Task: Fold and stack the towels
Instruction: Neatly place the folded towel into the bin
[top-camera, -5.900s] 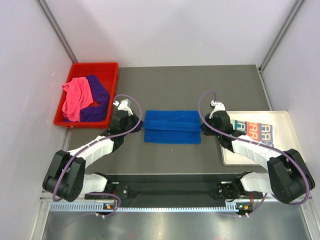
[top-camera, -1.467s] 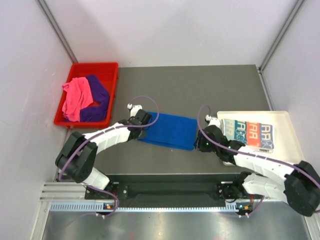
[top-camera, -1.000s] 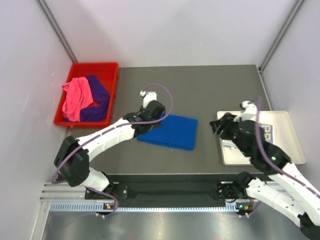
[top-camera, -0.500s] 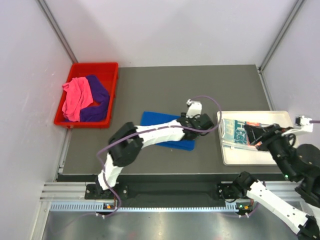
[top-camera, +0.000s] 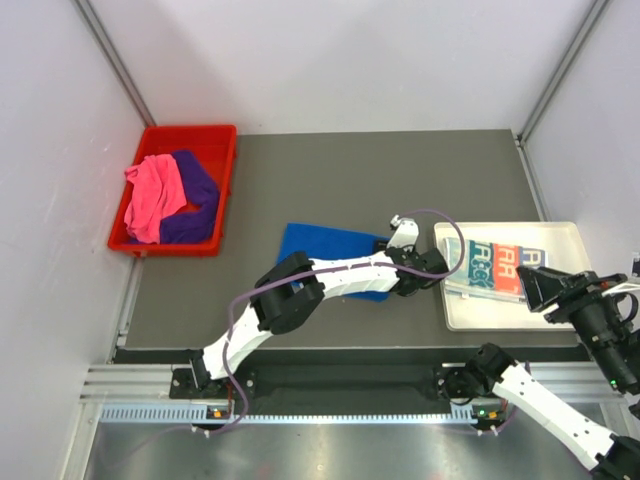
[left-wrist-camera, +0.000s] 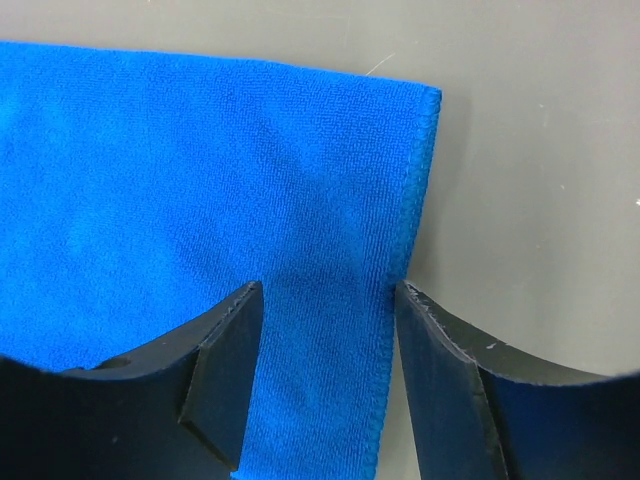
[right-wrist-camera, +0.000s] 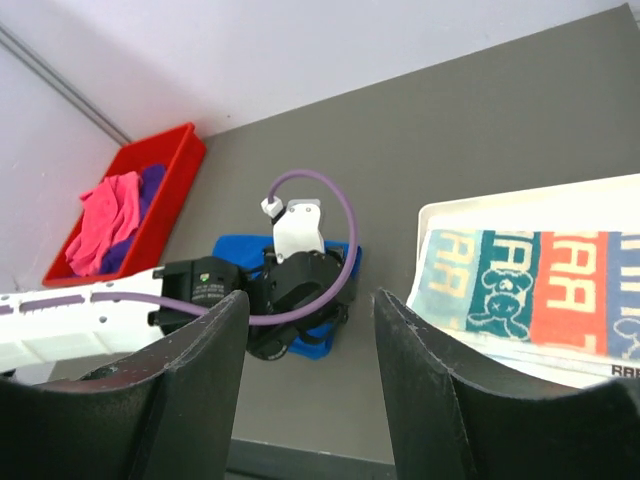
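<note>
Black fingers of the left gripper (left-wrist-camera: 325, 300) stand apart, clamping nothing. They straddle the hemmed right edge of the royal blue towel (left-wrist-camera: 200, 170), which lies flat on the grey table (left-wrist-camera: 530, 150).

Right gripper (right-wrist-camera: 310, 310): lifted high over the near right corner, spread and empty.

Step in hand, as I judge it: the blue towel looks folded and waits to be stacked. It sits mid-table, just left of the white tray (top-camera: 560, 228), not on it. The lettered towel (top-camera: 497, 266) already lies folded in that tray.

Next move likely calls for a pinch through all layers at that right edge. Then a short carry rightward, laid square on the lettered towel without the fold springing open.

Left wrist view gives the hem and the finger gap. From the top view the arm hides most of the towel, but it shows the red bin (top-camera: 190, 132) far left with the pink towel (top-camera: 152, 195) and purple towel (top-camera: 195, 185) crumpled, unfolded. Right wrist view shows the left gripper from above, over the blue towel's edge.
</note>
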